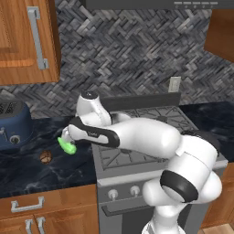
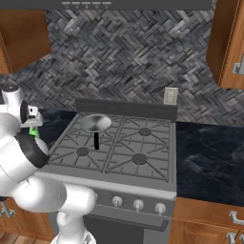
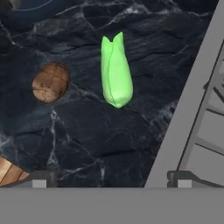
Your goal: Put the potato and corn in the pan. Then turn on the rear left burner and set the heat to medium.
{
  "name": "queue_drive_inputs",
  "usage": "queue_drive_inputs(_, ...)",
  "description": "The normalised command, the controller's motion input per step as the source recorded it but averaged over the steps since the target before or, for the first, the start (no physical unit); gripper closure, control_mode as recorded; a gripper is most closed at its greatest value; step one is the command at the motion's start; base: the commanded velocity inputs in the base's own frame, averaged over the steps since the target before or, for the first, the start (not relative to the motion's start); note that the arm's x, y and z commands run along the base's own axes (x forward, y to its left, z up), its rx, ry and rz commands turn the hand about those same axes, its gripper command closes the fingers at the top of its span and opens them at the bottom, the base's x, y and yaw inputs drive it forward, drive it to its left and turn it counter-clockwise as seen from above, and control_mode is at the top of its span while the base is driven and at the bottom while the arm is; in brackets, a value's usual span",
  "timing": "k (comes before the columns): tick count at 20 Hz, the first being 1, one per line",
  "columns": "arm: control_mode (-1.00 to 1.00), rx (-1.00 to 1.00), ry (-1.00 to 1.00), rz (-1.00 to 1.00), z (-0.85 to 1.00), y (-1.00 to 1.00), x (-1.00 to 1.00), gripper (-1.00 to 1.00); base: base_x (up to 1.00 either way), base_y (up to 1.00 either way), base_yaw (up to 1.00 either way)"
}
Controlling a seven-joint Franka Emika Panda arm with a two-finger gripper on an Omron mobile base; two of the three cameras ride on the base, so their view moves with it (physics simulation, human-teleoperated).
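The fingers (image 3: 111, 180) stand spread wide with nothing between them, their two small dark tips (image 3: 40, 178) showing far apart at the bottom of the hand view as they hang over the dark marbled tabletop (image 3: 109, 135). Ahead of the gap between them, clear of both tips, lies the small bright green husk-wrapped corn cob (image 3: 115, 72), resting flat on the tabletop with its rounded end toward the fingers and its split, pointed end away. Beside the corn, apart from it and toward the side of the tip at the view's left, sits the small brown roundish potato (image 3: 50, 82), also on the tabletop. Along the view's right runs the grey edge of the stove (image 3: 183, 113). From the left base view the corn (image 1: 67, 146) lies just left of the stove's front corner, right under the hand, and the potato (image 1: 45, 156) lies a little further left and nearer the front edge, with a dark blue toaster (image 1: 13, 124) behind them. In the right base view the small round silver-grey pan with a short black handle (image 2: 95, 123) sits on the rear left burner's grate.
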Motion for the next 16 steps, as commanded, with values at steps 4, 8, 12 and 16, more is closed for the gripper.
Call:
queue_drive_inputs(4,-1.00,0.00,0.00,0.00,-0.19,0.19,0.19,-1.00,0.00,0.00,0.00)
queue_drive_inputs(8,-1.00,0.00,0.00,0.00,-0.03,0.06,0.31,-1.00,0.00,0.00,0.00)
queue_drive_inputs(12,-1.00,0.00,0.00,0.00,0.00,0.00,0.25,-1.00,0.00,0.00,0.00)
queue_drive_inputs(16,-1.00,0.00,0.00,0.02,0.00,0.03,0.16,-1.00,0.00,0.00,0.00)
